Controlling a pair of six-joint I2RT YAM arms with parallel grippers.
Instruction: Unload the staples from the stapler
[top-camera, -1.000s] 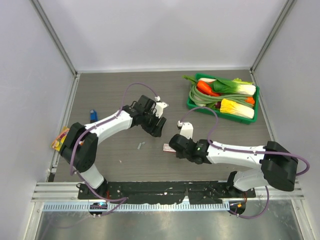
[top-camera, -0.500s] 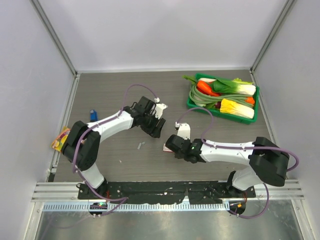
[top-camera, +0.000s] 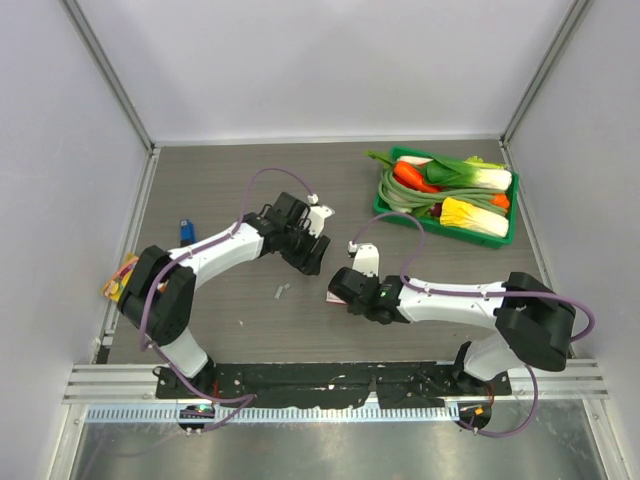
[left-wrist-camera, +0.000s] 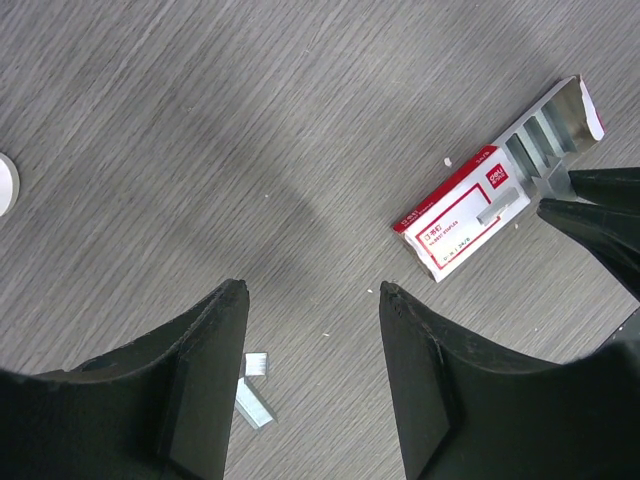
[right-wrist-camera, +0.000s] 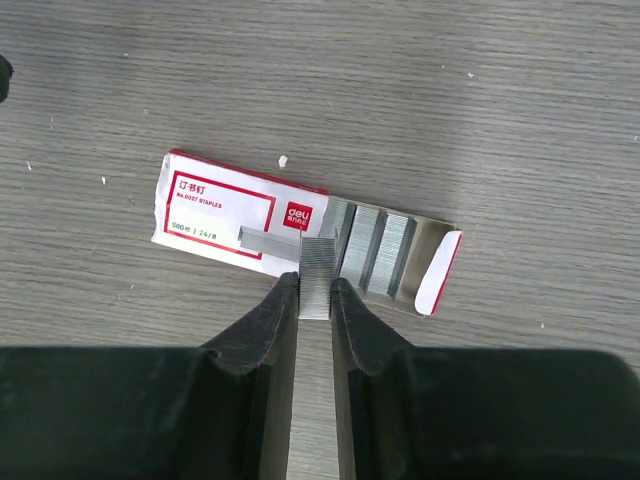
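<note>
Far left edge: colourful packet (top-camera: 120, 278), same spot as a second ago. Just past it is the stapler (top-camera: 186, 230), a small blue thing lying alone on the table (top-camera: 230, 180). It is right beside the left arm and unmoved, too small for detail.

Left gripper (top-camera: 310, 255) hovers over bare wood mid-table, jaws apart, nothing held between them. Its wrist view shows the two black fingers (left-wrist-camera: 205, 380) spread with a couple of loose staple pieces on the table in the gap. Practically no shift from the earlier frames, same spread.

Loose staple pieces (top-camera: 280, 292) lie on the table below-left of it, not moved.

Next right: red-and-white staple box (top-camera: 333, 296), flat on the table. Its inner tray (right-wrist-camera: 395, 255) is slid out at one end with several grey strips in it, and one more strip lies on the label. Box in the same place as before.

Right gripper (right-wrist-camera: 316, 288) is pinched tight on a short strip of staples (right-wrist-camera: 318, 262), held at the seam between sleeve and tray. Cannot tell whether the strip touches the box. Grip looks the same across the second. What did change: the right wrist has slid a little left toward the box, and the elbow and shoulder links have swung inward.

Far right, at the back: green basket (top-camera: 478, 236) of vegetables, as before.
</note>
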